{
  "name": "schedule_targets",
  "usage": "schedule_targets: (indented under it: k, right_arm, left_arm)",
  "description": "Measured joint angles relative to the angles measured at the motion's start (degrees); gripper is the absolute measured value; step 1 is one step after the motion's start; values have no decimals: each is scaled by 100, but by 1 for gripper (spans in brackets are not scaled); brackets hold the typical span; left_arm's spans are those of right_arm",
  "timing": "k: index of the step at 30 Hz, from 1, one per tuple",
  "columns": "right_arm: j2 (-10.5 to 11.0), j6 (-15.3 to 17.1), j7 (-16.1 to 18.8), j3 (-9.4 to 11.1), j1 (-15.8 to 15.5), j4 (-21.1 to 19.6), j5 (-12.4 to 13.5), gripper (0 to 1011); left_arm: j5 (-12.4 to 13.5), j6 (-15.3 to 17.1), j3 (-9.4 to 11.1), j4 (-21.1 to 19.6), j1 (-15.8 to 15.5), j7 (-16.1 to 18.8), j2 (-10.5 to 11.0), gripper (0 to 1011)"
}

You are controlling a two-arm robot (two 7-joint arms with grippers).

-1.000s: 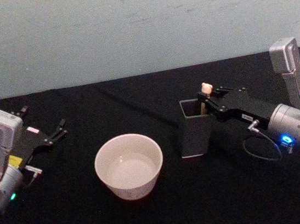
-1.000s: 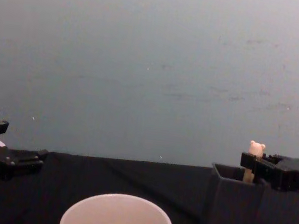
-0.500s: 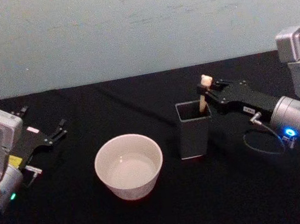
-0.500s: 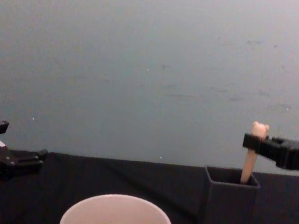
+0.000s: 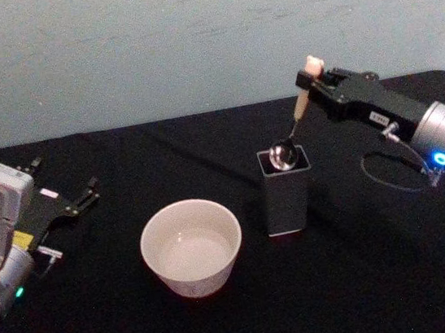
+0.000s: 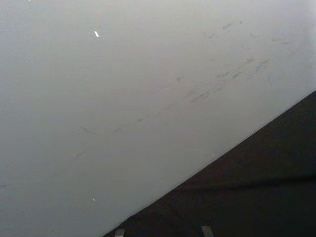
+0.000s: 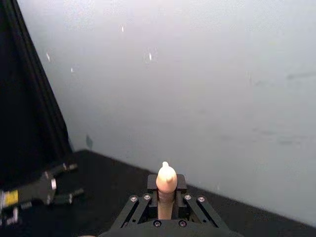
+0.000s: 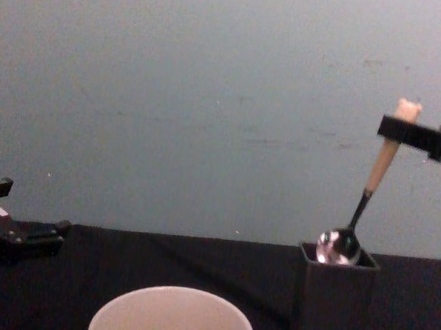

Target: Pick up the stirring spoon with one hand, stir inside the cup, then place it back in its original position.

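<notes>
right gripper [image 5: 316, 82]: fingers clenched high on stirring spoon [image 5: 299, 114] handle, leaving its bowl, now at holder [image 5: 287, 199] mouth, free for cup [image 5: 191, 248] | left gripper [image 5: 87, 197]: parked, fingers released

The stirring spoon [image 5: 300, 111] hangs tilted — bowl down (bear head up); the cup [image 5: 180, 280] upright, leftward.

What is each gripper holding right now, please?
Left gripper: open, holding nothing.
Right gripper: closed on the spoon handle, spoon bowl at the holder mouth.
</notes>
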Motion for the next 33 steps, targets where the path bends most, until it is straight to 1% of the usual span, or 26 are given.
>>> schedule_targets:
  k: [5, 8, 11, 17, 18, 20, 21, 22, 24, 25, 27, 28, 30, 31, 33]
  right_arm:
    - [-94, 0, -87, 36, 84, -96, 256, 204]
    - [-151, 0, -123, 24, 143, -147, 372, 204]
    - [-182, -1, -136, -22, 186, -162, 423, 205]
    - [-241, -13, -71, -282, 310, -102, 455, 204]
    - [-249, -5, -43, -368, 337, -74, 457, 204]
    - [-255, 1, -5, -455, 356, -51, 457, 204]
    - [-256, 2, 13, -499, 365, -41, 456, 204]
    - [-255, -1, 51, -587, 373, -26, 445, 204]
    - [-252, -13, 88, -674, 377, -14, 418, 204]
    - [-238, -42, 132, -765, 381, -1, 372, 204]
    - [-220, -84, 178, -863, 381, 5, 308, 204]
    - [-198, -136, 220, -952, 374, 9, 239, 204]
    - [-178, -194, 266, -1029, 364, 19, 158, 204]
    - [-155, -267, 321, -1114, 350, 32, 62, 204]
    - [-130, -344, 378, -1188, 336, 47, -34, 204]
  left_arm:
    - [0, 0, 0, 0, 0, 0, 0, 1001]
    - [0, 0, 0, 0, 0, 0, 0, 1001]
    - [0, 0, 0, 0, 0, 0, 0, 1001]
    - [0, 0, 0, 0, 0, 0, 0, 1001]
    - [0, 0, 0, 0, 0, 0, 0, 1001]
    - [0, 0, 0, 0, 0, 0, 0, 1001]
    - [0, 0, 0, 0, 0, 0, 0, 1001]
    - [0, 0, 0, 0, 0, 0, 0, 1001]
    - [0, 0, 0, 0, 0, 0, 0, 1001]
    - [0, 0, 0, 0, 0, 0, 0, 1001]
    - [0, 0, 0, 0, 0, 0, 0, 1001]
    - [0, 0, 0, 0, 0, 0, 0, 1001]
    - [0, 0, 0, 0, 0, 0, 0, 1001]
    - [0, 0, 0, 0, 0, 0, 0, 1001]
    - [0, 0, 0, 0, 0, 0, 0, 1001]
